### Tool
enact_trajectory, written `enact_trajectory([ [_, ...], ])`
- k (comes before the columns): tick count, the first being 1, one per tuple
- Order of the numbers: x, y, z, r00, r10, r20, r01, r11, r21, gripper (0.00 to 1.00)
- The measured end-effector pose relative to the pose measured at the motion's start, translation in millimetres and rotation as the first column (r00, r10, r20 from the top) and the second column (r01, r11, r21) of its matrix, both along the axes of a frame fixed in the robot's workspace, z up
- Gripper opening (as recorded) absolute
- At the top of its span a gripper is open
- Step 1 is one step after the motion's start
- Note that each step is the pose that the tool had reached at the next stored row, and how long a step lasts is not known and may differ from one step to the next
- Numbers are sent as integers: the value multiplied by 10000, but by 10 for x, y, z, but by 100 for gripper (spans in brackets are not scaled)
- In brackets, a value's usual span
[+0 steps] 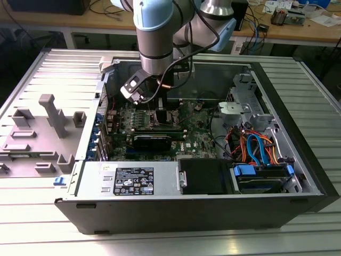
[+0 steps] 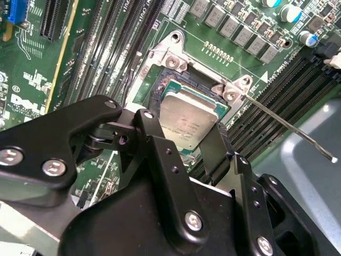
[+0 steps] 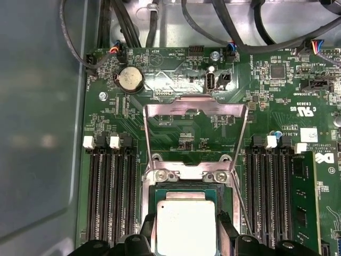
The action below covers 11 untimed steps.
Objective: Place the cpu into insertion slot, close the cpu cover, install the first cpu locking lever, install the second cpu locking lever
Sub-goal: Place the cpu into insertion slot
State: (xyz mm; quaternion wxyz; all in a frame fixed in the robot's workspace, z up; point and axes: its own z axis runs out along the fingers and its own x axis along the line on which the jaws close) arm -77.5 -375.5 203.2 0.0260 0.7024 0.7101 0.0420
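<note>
In both wrist views the cpu point(image 3: 186, 224) point(image 2: 186, 114), a grey-topped square chip, lies low in the insertion slot point(image 3: 186, 175) point(image 2: 169, 56). My gripper point(image 3: 186, 241) point(image 2: 184, 130) is shut on the cpu, with one black finger point(image 2: 152, 130) against each of two opposite edges. Whether the chip rests fully on the slot floor I cannot tell. The cpu cover point(image 3: 194, 105), a thin silver frame, is swung open and lies back on the green board beyond the slot. A thin locking lever point(image 2: 287, 125) sticks out beside the slot, unlatched. In the exterior view my gripper point(image 1: 161, 113) reaches down into the open computer case.
Black memory slots point(image 3: 109, 192) run along both sides of the socket, with one module point(image 3: 303, 208) fitted. Cables point(image 3: 256, 32) hang over the board's far edge. The case wall point(image 1: 213, 208), power supply point(image 1: 133, 180) and drive cage with orange and blue cables point(image 1: 256, 149) ring the board.
</note>
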Motion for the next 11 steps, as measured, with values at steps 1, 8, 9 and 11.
enact_trajectory([
  [1, 0, 0, -7, 10000, -14, 1, 14, 10000, 0, 54],
  [8, 0, -14, -11, 10000, -91, 1, 91, 10000, 1, 54],
  [9, 0, -15, -11, 10000, -95, 1, 95, 10000, 0, 54],
  [11, 0, -16, -10, 9999, -100, 0, 100, 9999, 0, 54],
])
